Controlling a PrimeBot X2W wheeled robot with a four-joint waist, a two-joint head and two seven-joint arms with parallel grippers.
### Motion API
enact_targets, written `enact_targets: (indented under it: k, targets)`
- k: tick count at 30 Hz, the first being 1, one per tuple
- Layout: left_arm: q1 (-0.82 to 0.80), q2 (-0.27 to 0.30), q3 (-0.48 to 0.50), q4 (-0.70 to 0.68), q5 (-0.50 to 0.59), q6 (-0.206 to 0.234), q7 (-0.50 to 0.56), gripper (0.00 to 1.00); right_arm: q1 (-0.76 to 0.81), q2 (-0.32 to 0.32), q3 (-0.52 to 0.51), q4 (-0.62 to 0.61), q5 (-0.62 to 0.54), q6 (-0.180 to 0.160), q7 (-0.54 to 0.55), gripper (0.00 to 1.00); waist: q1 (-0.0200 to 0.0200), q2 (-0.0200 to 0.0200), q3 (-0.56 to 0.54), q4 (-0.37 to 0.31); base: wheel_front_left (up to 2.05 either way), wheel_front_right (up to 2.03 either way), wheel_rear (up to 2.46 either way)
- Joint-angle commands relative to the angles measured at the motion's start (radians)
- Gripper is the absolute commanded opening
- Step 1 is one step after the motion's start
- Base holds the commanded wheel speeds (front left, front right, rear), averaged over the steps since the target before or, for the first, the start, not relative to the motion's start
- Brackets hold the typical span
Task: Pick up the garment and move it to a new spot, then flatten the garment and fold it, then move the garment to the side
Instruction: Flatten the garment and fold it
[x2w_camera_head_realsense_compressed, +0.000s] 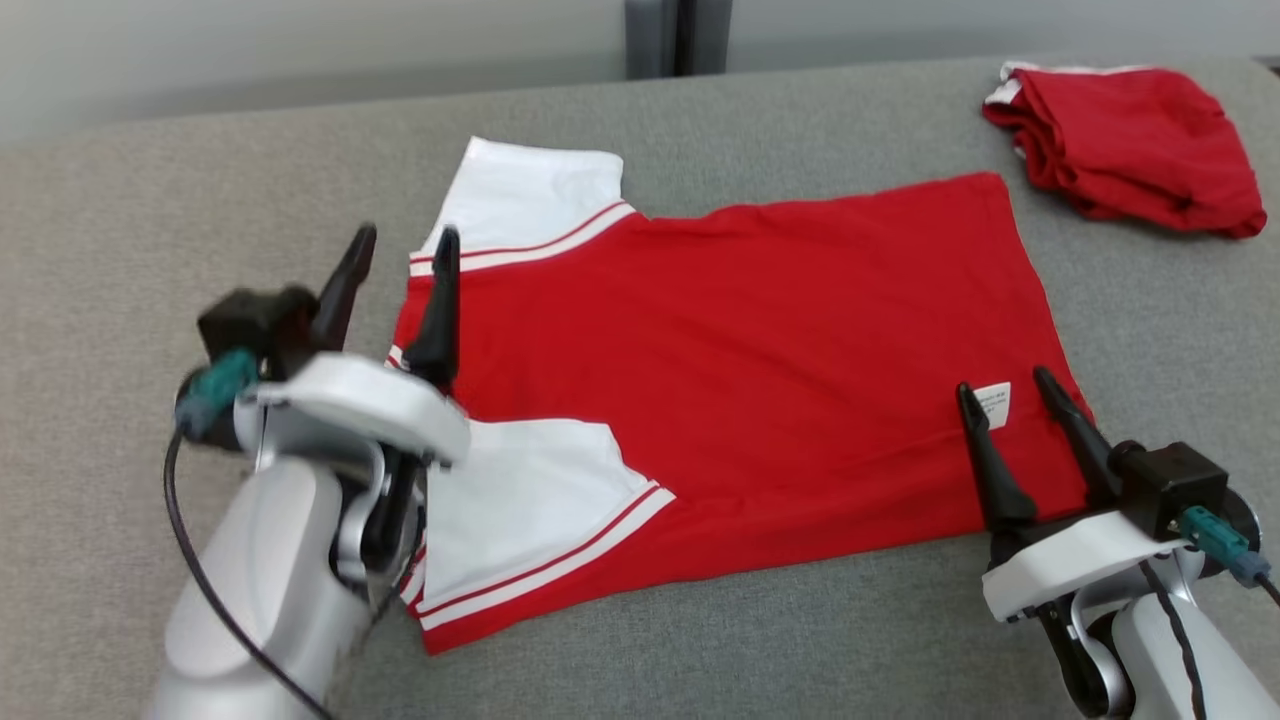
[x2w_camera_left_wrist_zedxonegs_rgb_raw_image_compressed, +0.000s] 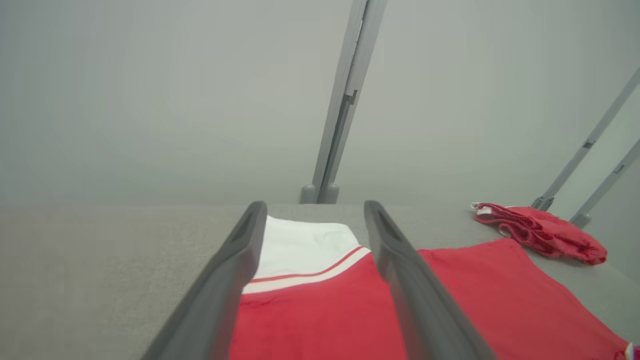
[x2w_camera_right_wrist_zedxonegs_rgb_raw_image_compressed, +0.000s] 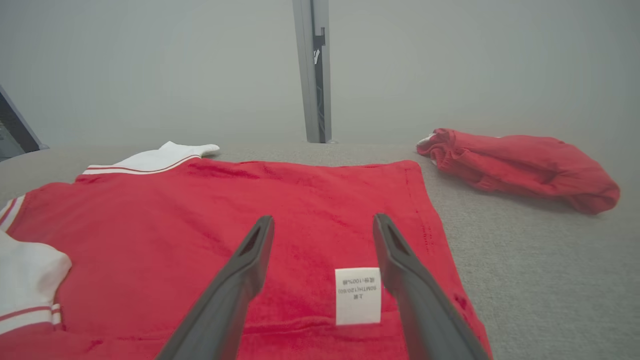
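The garment (x2w_camera_head_realsense_compressed: 740, 360) is a red shirt with white, red-striped sleeves, spread flat on the grey surface with its collar end to the left and its hem to the right. A white label (x2w_camera_head_realsense_compressed: 993, 405) lies near the hem. My left gripper (x2w_camera_head_realsense_compressed: 405, 240) hovers open over the collar end between the two sleeves, nothing between its fingers; the far white sleeve (x2w_camera_left_wrist_zedxonegs_rgb_raw_image_compressed: 300, 247) shows between them. At the near right corner of the hem my right gripper (x2w_camera_head_realsense_compressed: 1000, 385) stands open, the label (x2w_camera_right_wrist_zedxonegs_rgb_raw_image_compressed: 358, 295) between its fingers. Garment (x2w_camera_right_wrist_zedxonegs_rgb_raw_image_compressed: 250, 215) fills the right wrist view's lower left.
A second red cloth (x2w_camera_head_realsense_compressed: 1130, 145) lies bunched at the far right of the grey fabric surface (x2w_camera_head_realsense_compressed: 150, 250), also seen as a red heap (x2w_camera_right_wrist_zedxonegs_rgb_raw_image_compressed: 520, 165) and a red bundle (x2w_camera_left_wrist_zedxonegs_rgb_raw_image_compressed: 540, 232). A grey post (x2w_camera_head_realsense_compressed: 678, 35) stands behind the surface's far edge.
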Motion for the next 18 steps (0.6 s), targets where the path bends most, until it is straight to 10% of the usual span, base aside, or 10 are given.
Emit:
enact_targets:
  k: [1,7,18]
  targets:
    - [-0.064,0.005,-0.002,0.035,0.008,-0.007,0.008,1.00,-0.015,-0.007,-0.004,-0.006,-0.006,0.000,-0.006,1.00,0.0000,0.0000,0.046,-0.018,0.00,0.00,0.00]
    - [-0.332,0.003,-0.014,0.262,-0.018,-0.059,0.132,1.00,-0.049,-0.021,-0.015,-0.034,-0.023,0.000,-0.006,1.00,0.0000,0.0000,0.146,-0.045,0.00,0.00,0.00]
    - [-0.702,0.172,0.029,0.478,-0.115,-0.144,0.495,1.00,-0.111,0.039,-0.022,-0.111,-0.035,0.000,-0.006,1.00,0.0000,0.0000,0.310,-0.136,0.00,0.00,0.00]
